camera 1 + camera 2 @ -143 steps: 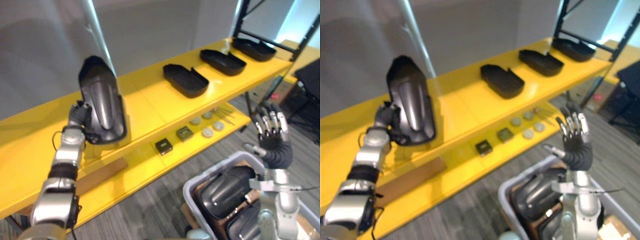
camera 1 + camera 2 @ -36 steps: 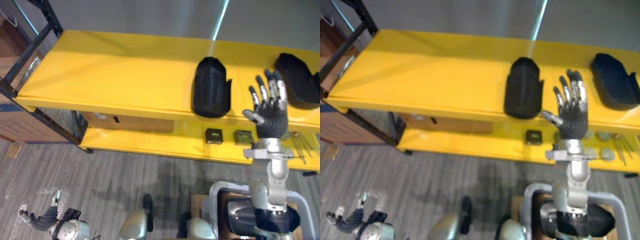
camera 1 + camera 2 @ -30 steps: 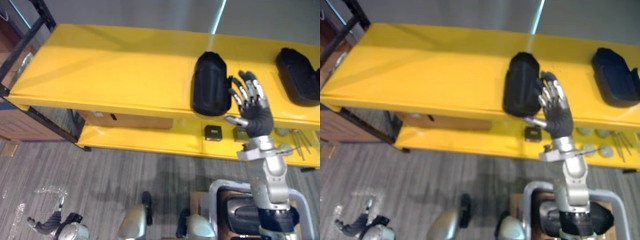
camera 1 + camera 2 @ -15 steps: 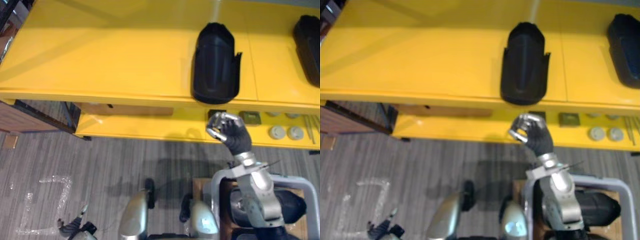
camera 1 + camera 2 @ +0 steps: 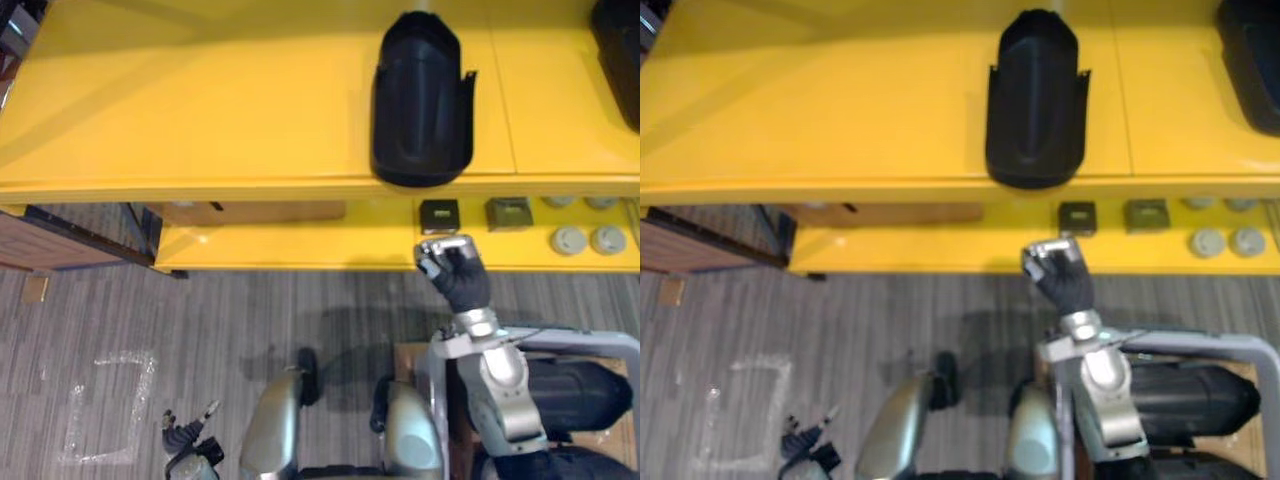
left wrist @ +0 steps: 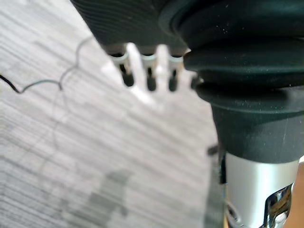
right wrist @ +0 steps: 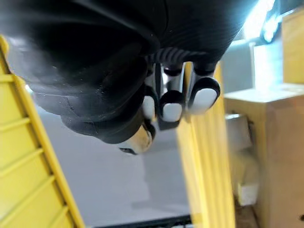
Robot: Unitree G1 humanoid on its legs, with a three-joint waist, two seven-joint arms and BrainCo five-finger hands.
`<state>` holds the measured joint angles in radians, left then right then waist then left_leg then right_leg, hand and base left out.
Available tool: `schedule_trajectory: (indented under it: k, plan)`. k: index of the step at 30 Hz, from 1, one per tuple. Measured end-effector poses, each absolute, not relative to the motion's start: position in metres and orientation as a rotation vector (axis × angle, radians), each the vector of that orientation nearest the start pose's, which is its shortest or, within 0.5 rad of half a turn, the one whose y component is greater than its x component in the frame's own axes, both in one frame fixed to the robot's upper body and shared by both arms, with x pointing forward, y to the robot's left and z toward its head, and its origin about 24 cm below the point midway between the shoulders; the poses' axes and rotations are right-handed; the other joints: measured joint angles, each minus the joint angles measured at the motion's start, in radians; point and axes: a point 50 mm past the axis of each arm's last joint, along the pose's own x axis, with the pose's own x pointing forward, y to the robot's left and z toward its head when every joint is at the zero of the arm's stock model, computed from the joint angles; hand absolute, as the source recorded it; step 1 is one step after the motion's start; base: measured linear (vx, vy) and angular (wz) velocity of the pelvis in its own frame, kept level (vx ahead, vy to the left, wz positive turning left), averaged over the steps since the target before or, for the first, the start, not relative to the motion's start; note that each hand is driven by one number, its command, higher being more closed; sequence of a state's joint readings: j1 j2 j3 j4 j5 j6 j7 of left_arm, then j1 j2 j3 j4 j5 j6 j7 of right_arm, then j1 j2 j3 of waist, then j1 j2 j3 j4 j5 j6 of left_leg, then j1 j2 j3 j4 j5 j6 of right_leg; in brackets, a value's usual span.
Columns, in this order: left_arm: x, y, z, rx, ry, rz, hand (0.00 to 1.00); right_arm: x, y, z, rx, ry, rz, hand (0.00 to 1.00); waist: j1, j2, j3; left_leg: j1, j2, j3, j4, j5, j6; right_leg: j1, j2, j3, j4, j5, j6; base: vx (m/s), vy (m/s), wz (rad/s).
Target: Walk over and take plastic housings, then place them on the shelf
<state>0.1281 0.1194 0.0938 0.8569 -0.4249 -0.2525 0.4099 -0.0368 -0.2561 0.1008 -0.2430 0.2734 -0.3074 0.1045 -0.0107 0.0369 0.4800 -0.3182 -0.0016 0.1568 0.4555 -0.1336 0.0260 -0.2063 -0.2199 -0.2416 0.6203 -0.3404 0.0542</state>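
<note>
plastic housings on shelf: four | right hand — fisted, empty | left hand — slack, low

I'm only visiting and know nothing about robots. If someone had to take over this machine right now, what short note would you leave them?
Right hand: fingers curled, holding nothing, raised in front of the lower shelf.
Left hand: relaxed, empty, low near the floor.
Things: one black housing lies on the top shelf, free of both hands; three more housings lie to its right. More housings sit in the grey bin at the robot's right.
Done: four housings shelved.
Left: take the next one from the bin and shelve it, probably on the bare stretch to the left.
</note>
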Motion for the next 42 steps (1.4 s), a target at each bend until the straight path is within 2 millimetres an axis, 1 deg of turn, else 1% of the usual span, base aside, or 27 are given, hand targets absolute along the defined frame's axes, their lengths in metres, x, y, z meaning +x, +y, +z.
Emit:
schedule_trajectory:
  k: [3,5,9,14,16,21,26,30,33,36,38,40,42]
  plan:
    - [0.119,0.238,-0.127,-0.129,0.729,0.789,0.00,0.252,-0.152,0.140,0.013,-0.568,0.248,1.00,0.001,0.002,0.001,0.003,-0.006,-0.002,-0.007,0.004,0.001,0.000,-0.005,0.000,0.001,0.000,0.000,0.00,0.002,0.01]
    - [0.119,0.236,-0.127,-0.125,0.732,0.780,0.00,0.257,-0.153,0.141,0.013,-0.564,0.229,1.00,0.005,0.007,0.001,0.004,-0.011,-0.004,-0.015,0.010,0.002,0.000,-0.008,-0.002,0.000,0.000,0.001,0.00,0.005,0.05]
    - [0.120,0.234,-0.128,-0.123,0.736,0.770,0.00,0.267,-0.153,0.139,-0.005,-0.531,0.205,1.00,0.023,0.013,0.001,0.015,-0.020,-0.007,-0.038,0.026,0.003,0.003,-0.014,-0.004,0.000,0.000,0.001,0.00,-0.012,0.04]
    - [0.118,0.232,-0.130,-0.123,0.755,0.761,0.00,0.277,-0.153,0.146,-0.029,-0.540,0.197,1.00,0.025,0.029,0.001,0.041,-0.030,-0.014,-0.064,0.043,0.004,0.024,-0.022,-0.014,-0.005,0.001,0.002,0.00,-0.012,0.05]
    - [0.118,0.230,-0.130,-0.128,0.758,0.758,0.00,0.283,-0.156,0.146,-0.044,-0.522,0.187,1.00,0.023,0.044,-0.002,0.039,-0.035,-0.032,-0.066,0.048,0.005,0.034,-0.025,-0.033,-0.008,0.002,0.003,-0.01,-0.008,0.19]
    - [0.118,0.229,-0.131,-0.127,0.766,0.736,0.00,0.299,-0.159,0.147,-0.050,-0.494,0.158,1.00,0.029,0.046,-0.003,0.045,-0.049,-0.045,-0.103,0.075,0.005,0.036,-0.037,-0.052,-0.009,0.003,0.004,-0.01,-0.010,0.15]
    - [0.116,0.228,-0.133,-0.125,0.786,0.730,0.00,0.308,-0.167,0.155,-0.058,-0.495,0.119,1.00,0.038,0.050,-0.004,0.074,-0.052,-0.050,-0.111,0.077,0.006,0.071,-0.038,-0.059,-0.021,0.004,0.006,0.00,-0.001,0.02]
    - [0.115,0.228,-0.133,-0.127,0.789,0.723,0.00,0.313,-0.168,0.162,-0.067,-0.493,0.101,1.00,0.041,0.062,-0.011,0.073,-0.055,-0.051,-0.118,0.079,0.007,0.070,-0.038,-0.060,-0.025,0.006,0.009,0.00,0.000,0.00]
    - [0.113,0.228,-0.133,-0.119,0.794,0.712,0.00,0.316,-0.169,0.167,-0.064,-0.507,0.080,1.00,0.043,0.062,-0.011,0.078,-0.057,-0.053,-0.134,0.088,0.007,0.071,-0.038,-0.061,-0.032,0.008,0.011,0.01,-0.002,0.01]
    - [0.112,0.228,-0.134,-0.108,0.799,0.701,0.00,0.322,-0.176,0.167,-0.063,-0.482,0.036,1.00,0.045,0.063,-0.011,0.103,-0.059,-0.060,-0.143,0.092,0.007,0.103,-0.038,-0.074,-0.049,0.010,0.012,0.03,-0.005,0.05]
    - [0.112,0.228,-0.133,-0.107,0.795,0.698,0.00,0.323,-0.180,0.172,-0.073,-0.492,0.021,1.00,0.048,0.067,-0.014,0.110,-0.060,-0.063,-0.149,0.092,0.006,0.115,-0.037,-0.081,-0.060,0.013,0.014,0.02,-0.001,0.05]
    - [0.110,0.228,-0.133,-0.107,0.802,0.699,0.00,0.327,-0.180,0.181,-0.081,-0.510,0.024,1.00,0.048,0.068,-0.014,0.110,-0.060,-0.064,-0.153,0.093,0.006,0.117,-0.036,-0.082,-0.065,0.015,0.015,0.00,0.000,0.00]
    - [0.109,0.228,-0.134,-0.107,0.807,0.699,0.00,0.331,-0.179,0.185,-0.079,-0.515,0.023,1.00,0.049,0.068,-0.014,0.114,-0.059,-0.064,-0.156,0.093,0.006,0.123,-0.033,-0.083,-0.074,0.019,0.016,0.00,0.000,0.00]
